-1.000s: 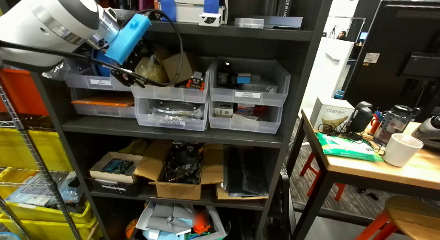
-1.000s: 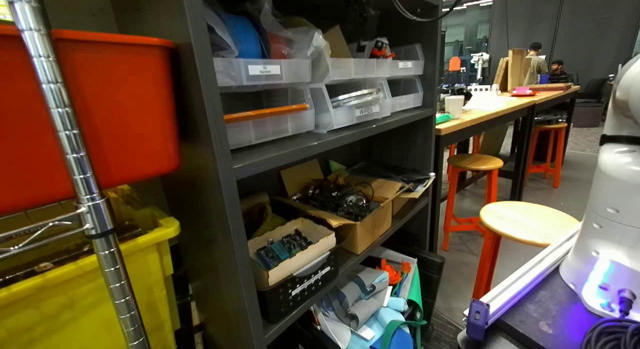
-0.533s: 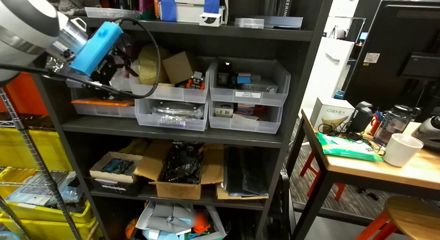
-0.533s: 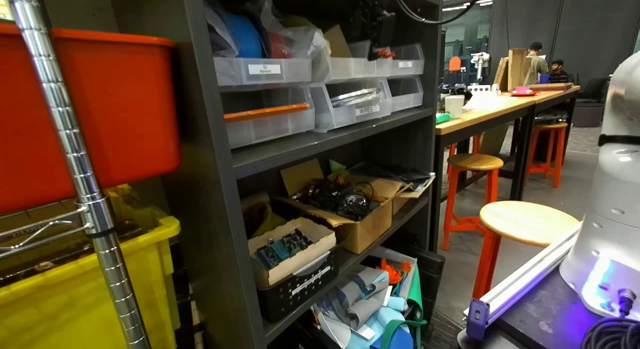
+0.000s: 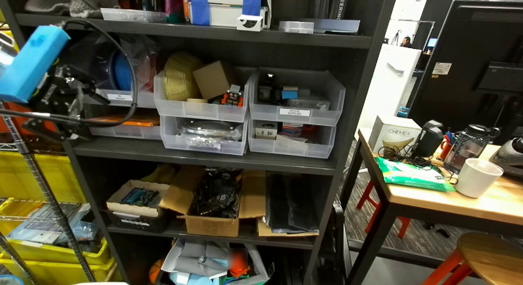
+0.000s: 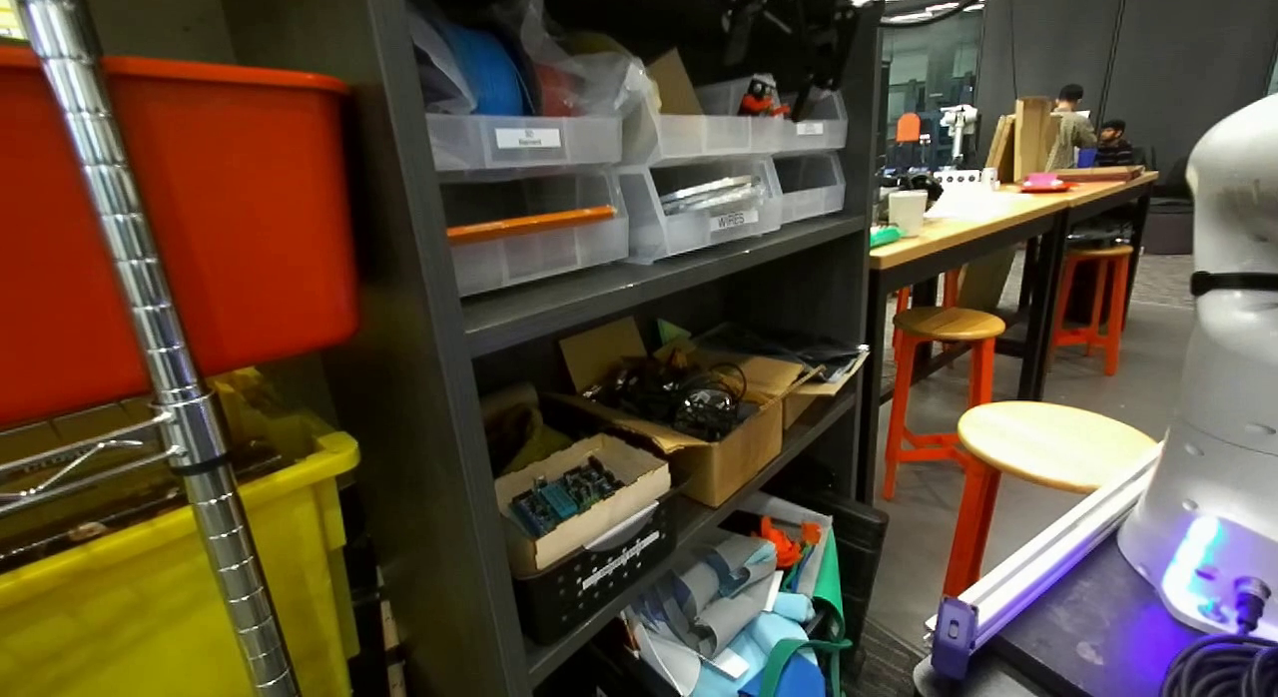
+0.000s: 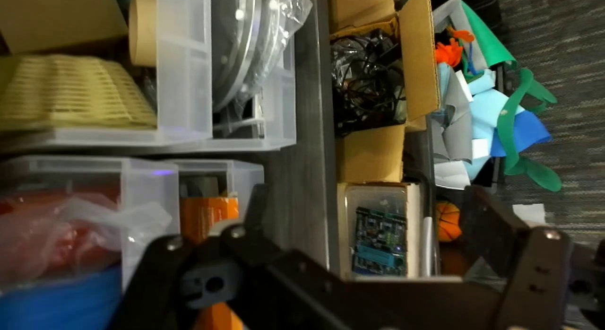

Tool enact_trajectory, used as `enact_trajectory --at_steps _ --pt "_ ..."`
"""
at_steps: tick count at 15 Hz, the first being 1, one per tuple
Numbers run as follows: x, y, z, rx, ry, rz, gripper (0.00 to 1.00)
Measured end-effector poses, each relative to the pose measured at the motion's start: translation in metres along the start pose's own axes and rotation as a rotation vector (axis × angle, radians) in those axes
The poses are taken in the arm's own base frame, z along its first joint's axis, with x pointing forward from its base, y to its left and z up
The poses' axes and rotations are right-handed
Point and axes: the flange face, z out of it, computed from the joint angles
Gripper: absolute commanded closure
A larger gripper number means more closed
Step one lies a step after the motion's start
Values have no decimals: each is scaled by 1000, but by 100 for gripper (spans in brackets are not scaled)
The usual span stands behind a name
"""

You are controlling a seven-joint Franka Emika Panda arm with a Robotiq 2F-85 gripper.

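I found the black Robotiq gripper point(image 7: 366, 200) with its fingers spread wide and nothing between them, standing before the left-hand end, as pictured, of the dark shelving unit point(image 5: 204, 158) in an exterior view. The nearest item appeared to be a flat orange package point(image 7: 208, 214), lying in the lower clear plastic bin point(image 5: 126, 132); one finger overlapped that bin in the wrist view, though contact could not be confirmed. Directly above, a bin labelled for filament point(image 6: 469, 150) held a blue spool point(image 6: 487, 73), and a yellow woven basket point(image 5: 182, 79) sat in the neighbouring upper bin point(image 5: 196, 110). Circuit boards point(image 7: 380, 238) lay in a shallow cardboard box point(image 7: 413, 226) on the shelf below point(image 5: 249, 238). On progress, I recorded these items as resting in their containers and none in hand; I judged that no item was in transit, no grip was established, and any grasp or lift was outstanding
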Motion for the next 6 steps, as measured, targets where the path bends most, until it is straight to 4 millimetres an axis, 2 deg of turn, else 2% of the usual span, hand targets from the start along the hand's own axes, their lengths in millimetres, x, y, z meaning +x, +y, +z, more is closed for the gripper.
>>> enact_trajectory --at_steps 4,6 --pt "25 -28 -19 -21 55 -155 0" --pt "32 -36 -23 -26 67 -185 0"
